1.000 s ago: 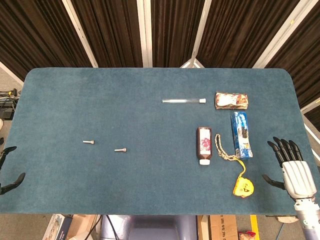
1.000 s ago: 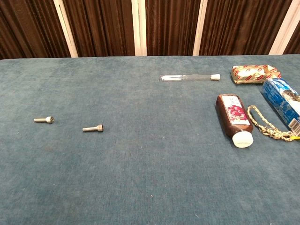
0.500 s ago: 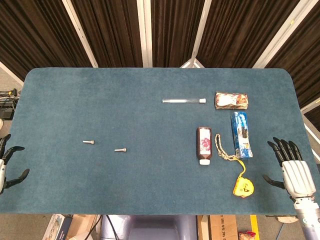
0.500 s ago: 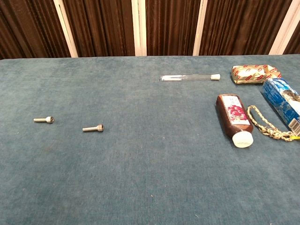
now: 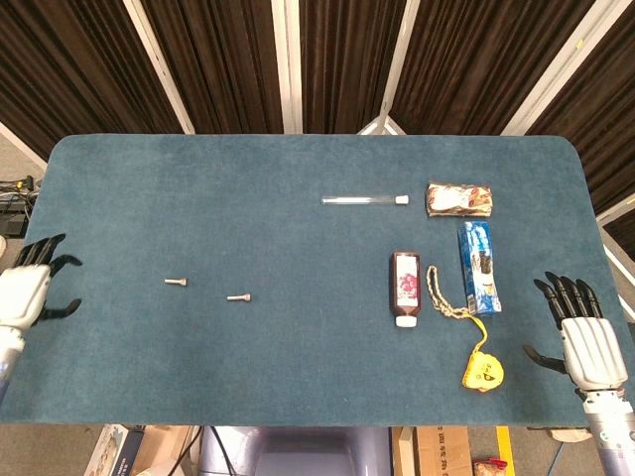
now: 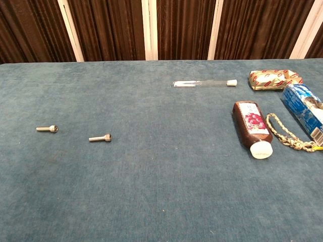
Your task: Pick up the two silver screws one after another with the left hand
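Note:
Two small silver screws lie on the blue table, one (image 5: 177, 283) (image 6: 47, 128) further left and one (image 5: 238, 297) (image 6: 100, 137) a little nearer the middle. My left hand (image 5: 28, 293) hovers at the table's left edge, well to the left of both screws, fingers spread and holding nothing. My right hand (image 5: 583, 337) stays at the right edge with fingers apart and empty. Neither hand appears in the chest view.
On the right side lie a glass tube (image 5: 364, 200), a brown bottle (image 5: 405, 288), a braided cord with a yellow tag (image 5: 480, 371), a blue box (image 5: 478, 266) and a foil packet (image 5: 458, 198). Blue cloth (image 5: 198, 198) covers the table.
My left hand has come lower and further into view at the left edge and moved toward the table. The screws and my right hand have stayed put.

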You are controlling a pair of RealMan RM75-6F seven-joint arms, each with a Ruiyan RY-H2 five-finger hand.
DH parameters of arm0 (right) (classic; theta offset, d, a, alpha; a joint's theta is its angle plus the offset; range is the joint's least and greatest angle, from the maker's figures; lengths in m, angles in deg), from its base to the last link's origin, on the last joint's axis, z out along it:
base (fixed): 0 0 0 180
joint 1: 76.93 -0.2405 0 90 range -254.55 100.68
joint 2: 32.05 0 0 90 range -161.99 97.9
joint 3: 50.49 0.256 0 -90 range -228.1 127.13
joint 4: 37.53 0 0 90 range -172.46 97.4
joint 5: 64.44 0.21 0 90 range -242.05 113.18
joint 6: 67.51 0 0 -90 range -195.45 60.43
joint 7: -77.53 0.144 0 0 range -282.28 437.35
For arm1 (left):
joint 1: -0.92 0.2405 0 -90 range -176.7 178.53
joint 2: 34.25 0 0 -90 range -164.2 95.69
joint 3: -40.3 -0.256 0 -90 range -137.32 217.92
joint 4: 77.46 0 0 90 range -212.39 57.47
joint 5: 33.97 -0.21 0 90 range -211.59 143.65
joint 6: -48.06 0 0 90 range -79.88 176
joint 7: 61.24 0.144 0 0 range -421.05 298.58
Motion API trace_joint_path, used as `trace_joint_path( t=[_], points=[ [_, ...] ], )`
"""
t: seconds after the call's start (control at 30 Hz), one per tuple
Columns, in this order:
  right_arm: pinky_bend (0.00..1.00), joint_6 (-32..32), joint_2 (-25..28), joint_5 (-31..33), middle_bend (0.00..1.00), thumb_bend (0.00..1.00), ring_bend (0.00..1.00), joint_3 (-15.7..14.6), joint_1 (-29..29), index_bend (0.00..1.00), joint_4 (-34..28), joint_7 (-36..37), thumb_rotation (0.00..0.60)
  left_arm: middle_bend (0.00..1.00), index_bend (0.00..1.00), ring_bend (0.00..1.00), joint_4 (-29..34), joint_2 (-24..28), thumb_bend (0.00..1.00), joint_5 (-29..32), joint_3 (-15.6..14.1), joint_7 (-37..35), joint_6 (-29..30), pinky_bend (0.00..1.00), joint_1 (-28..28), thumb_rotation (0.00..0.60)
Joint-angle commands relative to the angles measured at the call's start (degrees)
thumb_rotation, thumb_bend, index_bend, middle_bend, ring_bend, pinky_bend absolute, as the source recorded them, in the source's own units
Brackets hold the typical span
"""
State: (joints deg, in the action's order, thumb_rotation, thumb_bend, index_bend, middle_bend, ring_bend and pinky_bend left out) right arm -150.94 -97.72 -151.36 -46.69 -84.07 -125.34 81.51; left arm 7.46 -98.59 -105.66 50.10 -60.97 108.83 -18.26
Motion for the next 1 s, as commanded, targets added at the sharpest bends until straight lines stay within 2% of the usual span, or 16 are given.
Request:
trace_joint_path(
  t=[0.03,0.27,0.5,1.0],
  points=[
    [0.00,0.51,-0.29,0.33,0.09,0.15,0.05,-0.03,-0.15,0.13,-0.05,-0.83,0.600,0.03,0.34,0.00,-2.74,-3.31,0.40,3.05,1.36,1.99,-3.75,0.00,-3.64,0.600],
    [0.00,1.27,-0.65,0.84,0.09,0.15,0.05,-0.01,-0.37,0.13,0.12,-1.49,0.600,0.03,0.37,0.00,-5.83,-9.33,0.41,5.62,1.07,6.41,-6.51,0.00,-7.34,0.600],
    [0.00,1.33,-0.64,1.41,0.09,0.15,0.05,0.26,-0.32,0.13,0.36,-1.15,0.600,0.04,0.39,0.00,-9.67,-14.72,0.42,7.54,0.77,7.71,-8.46,0.00,-9.78,0.600],
    [0.00,1.98,-0.96,2.70,0.09,0.15,0.05,0.74,-0.37,0.13,0.79,-0.65,0.600,0.04,0.42,0.00,-13.85,-23.17,0.42,9.31,-0.14,19.38,-5.67,0.00,-13.56,0.600]
  ],
)
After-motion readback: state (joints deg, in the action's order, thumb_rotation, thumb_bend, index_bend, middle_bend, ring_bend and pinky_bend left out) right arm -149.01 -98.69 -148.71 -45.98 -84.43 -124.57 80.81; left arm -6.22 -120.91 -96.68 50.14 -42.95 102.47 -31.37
